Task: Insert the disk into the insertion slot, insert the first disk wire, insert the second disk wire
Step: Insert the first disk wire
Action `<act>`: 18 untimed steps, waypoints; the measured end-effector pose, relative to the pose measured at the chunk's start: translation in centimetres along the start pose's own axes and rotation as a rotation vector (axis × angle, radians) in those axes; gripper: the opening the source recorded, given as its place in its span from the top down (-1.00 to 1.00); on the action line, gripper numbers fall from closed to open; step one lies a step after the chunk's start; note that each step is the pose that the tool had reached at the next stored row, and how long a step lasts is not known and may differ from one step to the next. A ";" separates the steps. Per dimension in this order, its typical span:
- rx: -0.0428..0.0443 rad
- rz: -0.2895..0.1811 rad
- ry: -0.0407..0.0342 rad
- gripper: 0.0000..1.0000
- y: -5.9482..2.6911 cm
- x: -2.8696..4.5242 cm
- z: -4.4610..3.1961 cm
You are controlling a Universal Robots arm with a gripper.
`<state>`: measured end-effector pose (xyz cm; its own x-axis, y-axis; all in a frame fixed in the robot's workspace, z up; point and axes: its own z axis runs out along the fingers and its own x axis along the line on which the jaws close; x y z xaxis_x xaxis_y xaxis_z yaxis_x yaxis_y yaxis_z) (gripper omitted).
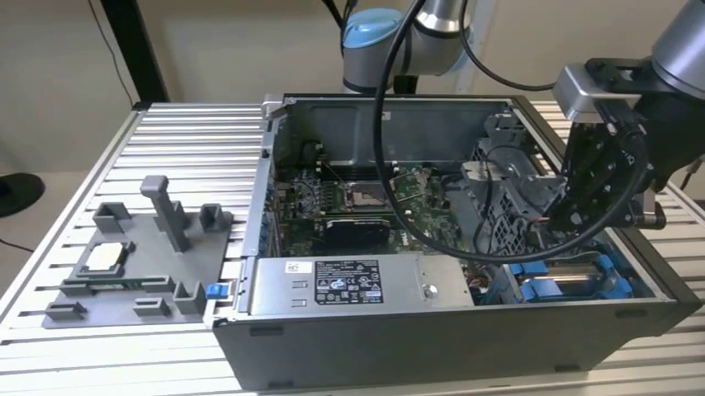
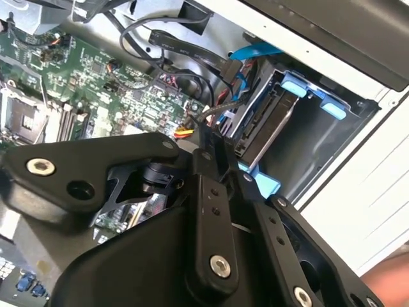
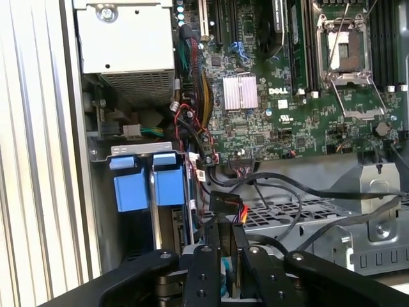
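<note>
The disk [image 2: 267,123], a silver-grey drive in a blue carrier [image 2: 298,86], sits inside the insertion slot at the case's corner. In the first wrist view two blue carrier tabs [image 3: 131,190] show at the mouth of that slot [image 3: 137,152]. My gripper [image 3: 223,235] is shut on a black wire connector [image 3: 225,206] with red, yellow and black leads, held just beside the drive bay. In the second wrist view the gripper [image 2: 211,139] hangs close to the disk's rear edge. From outside, the gripper [image 1: 554,221] hovers over the blue carriers [image 1: 567,285] on the exterior view's right.
The open case holds a motherboard [image 1: 352,206], a grey power-supply box [image 1: 352,285] at the front and a metal drive cage [image 1: 501,190]. Loose black cables [image 3: 281,192] cross near the gripper. A grey fixture tray [image 1: 132,264] lies on the slatted table [image 1: 187,140].
</note>
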<state>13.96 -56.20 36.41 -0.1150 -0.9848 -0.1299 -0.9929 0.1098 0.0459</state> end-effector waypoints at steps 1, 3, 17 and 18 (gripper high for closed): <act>0.0002 -0.001 0.0036 1.00 -0.04 0.01 0.00; 0.0002 -0.004 0.0066 1.00 -0.13 0.10 -0.01; -0.0008 -0.021 0.0091 1.00 -1.57 0.75 0.43; -0.0003 -0.022 0.0099 1.00 -1.60 0.76 0.52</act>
<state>15.44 -57.06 35.72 -0.0924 -0.9883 -0.1211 -0.9952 0.0877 0.0434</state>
